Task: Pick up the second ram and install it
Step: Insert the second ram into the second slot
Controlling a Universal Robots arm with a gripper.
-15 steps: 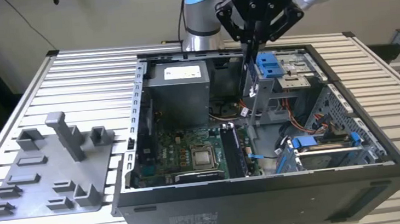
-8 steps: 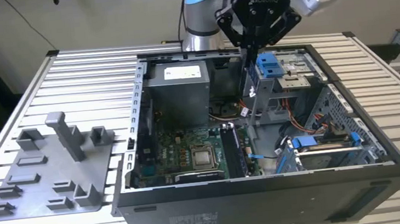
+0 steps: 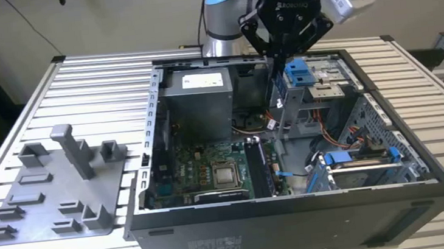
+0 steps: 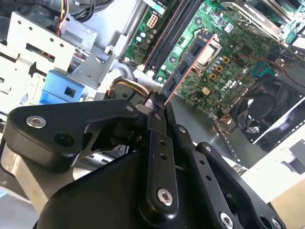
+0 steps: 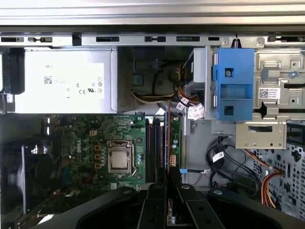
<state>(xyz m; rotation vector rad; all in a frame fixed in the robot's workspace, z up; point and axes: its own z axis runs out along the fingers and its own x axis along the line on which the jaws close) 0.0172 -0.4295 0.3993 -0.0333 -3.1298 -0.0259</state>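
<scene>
My gripper (image 3: 278, 57) is shut on the second ram (image 3: 278, 94), a thin dark-blue stick hanging on end below the fingers, above the open computer case (image 3: 295, 206). In the second wrist view the ram (image 4: 187, 59) juts out from the gripper (image 4: 157, 102) towards the green motherboard (image 4: 233, 52). The first wrist view shows the ram (image 5: 168, 138) edge-on from the gripper (image 5: 167, 185), lying along the black memory slots (image 5: 153, 143) at their side nearer the blue bracket. It hangs clear above the board.
A power supply (image 3: 195, 96) fills the case's far corner. The processor socket (image 3: 227, 174) sits beside the slots. A blue drive bracket (image 3: 299, 71) and loose cables (image 5: 224, 162) lie on the other side. A grey fixture plate (image 3: 57, 189) is at the exterior view's left.
</scene>
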